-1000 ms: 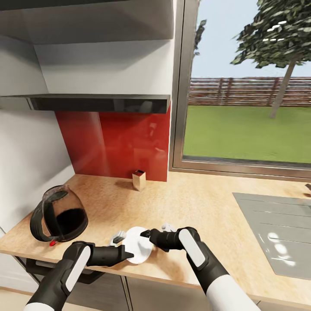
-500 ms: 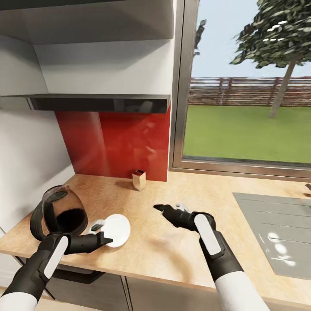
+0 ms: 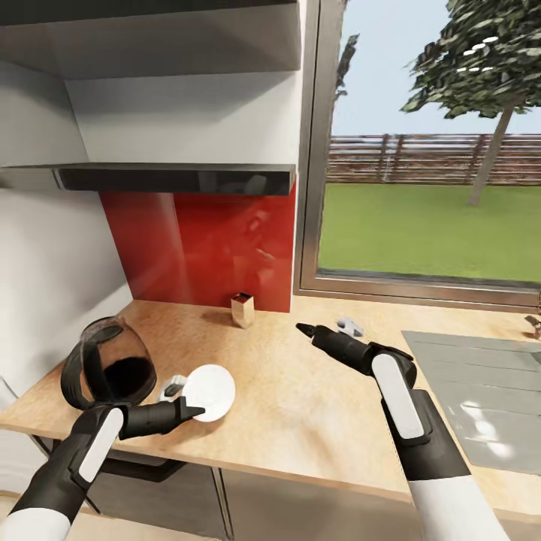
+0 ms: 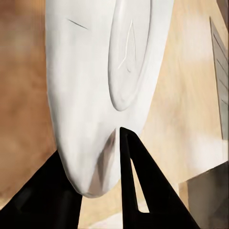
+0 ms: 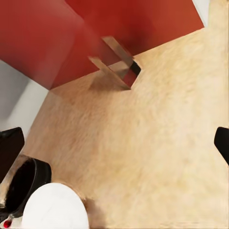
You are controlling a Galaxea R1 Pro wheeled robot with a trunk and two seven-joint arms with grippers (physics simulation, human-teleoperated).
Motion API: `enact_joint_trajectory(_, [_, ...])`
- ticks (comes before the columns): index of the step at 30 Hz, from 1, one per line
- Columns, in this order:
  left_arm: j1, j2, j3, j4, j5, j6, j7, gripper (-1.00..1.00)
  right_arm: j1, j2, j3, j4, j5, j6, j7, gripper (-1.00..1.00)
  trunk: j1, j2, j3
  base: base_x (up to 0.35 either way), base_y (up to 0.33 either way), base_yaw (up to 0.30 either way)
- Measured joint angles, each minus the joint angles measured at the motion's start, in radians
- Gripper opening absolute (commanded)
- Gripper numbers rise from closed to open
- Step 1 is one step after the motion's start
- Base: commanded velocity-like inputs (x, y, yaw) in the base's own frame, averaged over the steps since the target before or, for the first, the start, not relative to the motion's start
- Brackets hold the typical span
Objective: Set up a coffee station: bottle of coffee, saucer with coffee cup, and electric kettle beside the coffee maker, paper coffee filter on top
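Far left on kitchen countertop [image 3: 315,406]: electric kettle [image 3: 109,373], tilted, dark glass, red switch low in right wrist view [image 5: 5,223]. Just right of it: saucer [image 3: 209,391], white, tipped up on edge, clamped at rim between fingers of left gripper [image 3: 180,400]; wrist view confirms both black fingers [image 4: 138,181] pinching plate rim. Vs 0.5 s ago: saucer and left gripper nearly same spot, slightly right. Centre back: small brown open-top box [image 3: 242,310] against red backsplash [image 3: 203,248], unchanged. Right gripper [image 3: 324,328] now lifted further back and right, away from saucer, over bare counter near window; jaws spread wide, holding nothing. Far right: grey sink [image 3: 481,406].
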Motion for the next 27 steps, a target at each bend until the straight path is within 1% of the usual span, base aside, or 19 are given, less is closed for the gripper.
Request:
enact_joint_trajectory(3, [-0.001,0.000,0.000,0.000,0.001,-0.001,0.000,-1.00,0.000,-0.005,0.001,-0.001,-0.001,0.000,0.000,1.00,0.000,0.000,0.000,-0.328,-0.032,-0.001])
enact_joint_trajectory(6, [-0.002,0.000,0.000,0.000,0.002,-0.001,0.000,-1.00,0.000,-0.007,0.001,-0.002,-0.001,0.000,0.000,1.00,0.000,0.000,0.000,-0.319,-0.139,-0.153])
enact_joint_trajectory(17, [-0.002,-0.001,0.001,0.002,0.001,-0.007,0.002,-1.00,0.000,-0.006,0.003,-0.002,-0.001,0.000,0.000,1.00,0.000,0.000,0.001,-0.255,-0.202,-0.288])
enact_joint_trajectory(21, [-0.002,-0.001,0.001,0.002,0.003,-0.007,0.002,-1.00,0.000,-0.006,0.003,-0.002,-0.001,0.000,0.000,1.00,0.000,0.000,0.001,-0.157,-0.235,-0.300])
enact_joint_trajectory(27, [-0.002,-0.001,0.001,0.008,0.003,-0.010,0.005,-1.00,0.000,-0.004,0.003,-0.002,-0.001,0.000,0.000,1.00,-0.001,0.000,0.001,0.007,-0.267,-0.300])
